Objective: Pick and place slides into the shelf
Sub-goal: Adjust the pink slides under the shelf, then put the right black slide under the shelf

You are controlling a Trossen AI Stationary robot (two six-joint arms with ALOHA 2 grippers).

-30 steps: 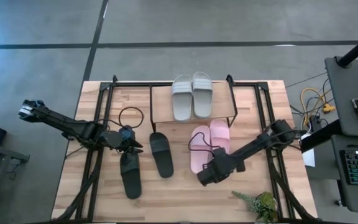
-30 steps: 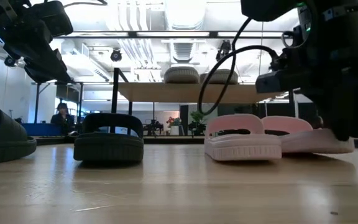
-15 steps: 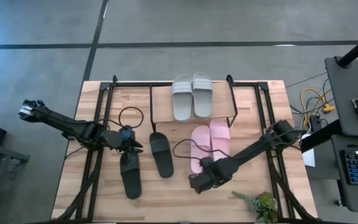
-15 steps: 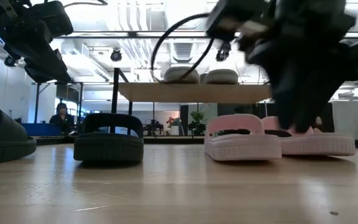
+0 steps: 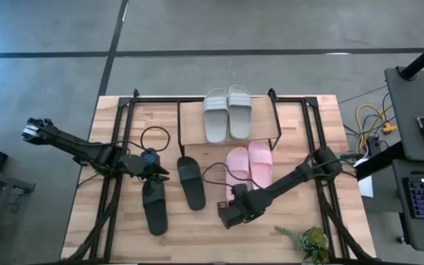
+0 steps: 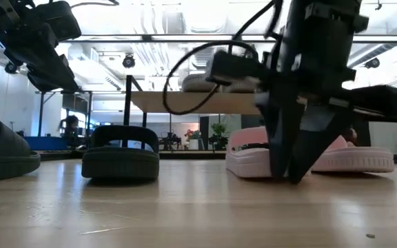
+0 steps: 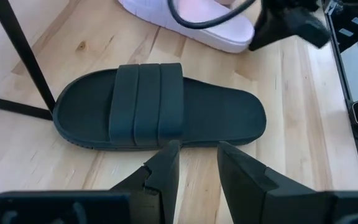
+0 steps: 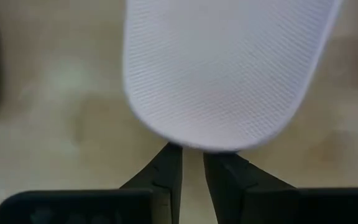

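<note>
A pale grey-green pair of slides (image 5: 227,112) lies on the shelf (image 5: 193,126) at the table's far middle. The pink pair (image 5: 249,168) lies side by side in front of the shelf. One black slide (image 5: 191,182) lies left of the pink pair, the other (image 5: 154,207) nearer the left. My right gripper (image 8: 191,152) points steeply down at the near end of the left pink slide (image 8: 229,74), its fingers a narrow gap apart with nothing between them. My left gripper (image 7: 196,152) hangs open above the table, pointing at the black slide (image 7: 160,115). My right gripper's fingertips (image 8: 169,155) stand right at the rounded near end (image 8: 191,142) of the left pink slide, coming from above and the near side. I cannot tell whether they touch it. The slide lies flat on the table.
A large black metal frame (image 5: 116,147) runs along both sides of the table. A cable loop (image 5: 153,136) lies by the left arm. A small plant (image 5: 308,241) stands at the near right edge. A person (image 6: 67,127) shows far behind in the low view.
My right gripper has gone toward the table's left and near edges and a little down, and has tipped from a slant to pointing steeply down. It now stands at the near end of the left pink slide. The slides have kept their places.
</note>
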